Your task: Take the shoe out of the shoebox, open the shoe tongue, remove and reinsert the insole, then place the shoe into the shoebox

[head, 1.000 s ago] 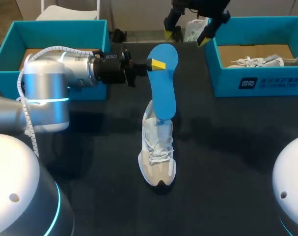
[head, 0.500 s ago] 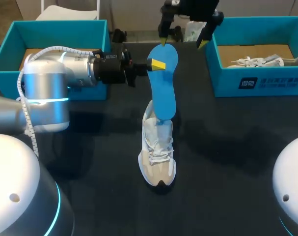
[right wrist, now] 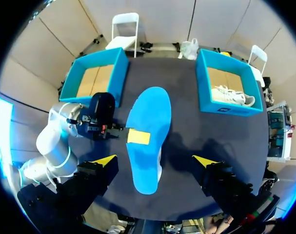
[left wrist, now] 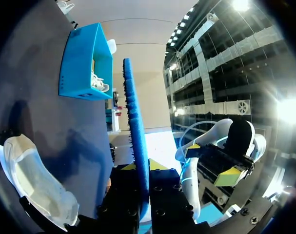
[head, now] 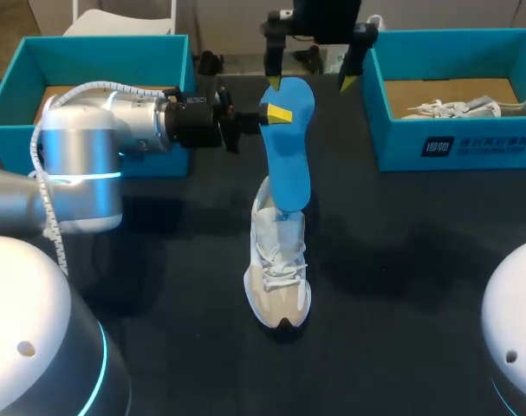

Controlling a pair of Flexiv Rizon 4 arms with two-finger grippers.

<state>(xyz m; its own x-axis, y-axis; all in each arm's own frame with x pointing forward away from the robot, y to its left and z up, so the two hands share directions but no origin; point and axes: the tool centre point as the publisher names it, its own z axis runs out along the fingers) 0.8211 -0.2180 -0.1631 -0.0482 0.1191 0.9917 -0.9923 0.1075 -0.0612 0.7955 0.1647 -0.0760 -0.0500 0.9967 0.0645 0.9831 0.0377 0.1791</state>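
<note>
The long bright-blue foam insole (head: 288,147) is held nearly level, well above the white-and-beige laced sneaker (head: 278,269), which rests on the black table (head: 401,260). The left gripper (head: 275,113) clamps the insole by its edge. The right gripper (head: 310,82) hangs above, fingers spread wide. A teal cardboard shoebox (head: 457,143) nearby holds another white shoe (head: 470,107).

Dark table (head: 401,260), shoe (head: 278,277), left shoebox (head: 107,41), right shoebox (head: 488,143)
</note>
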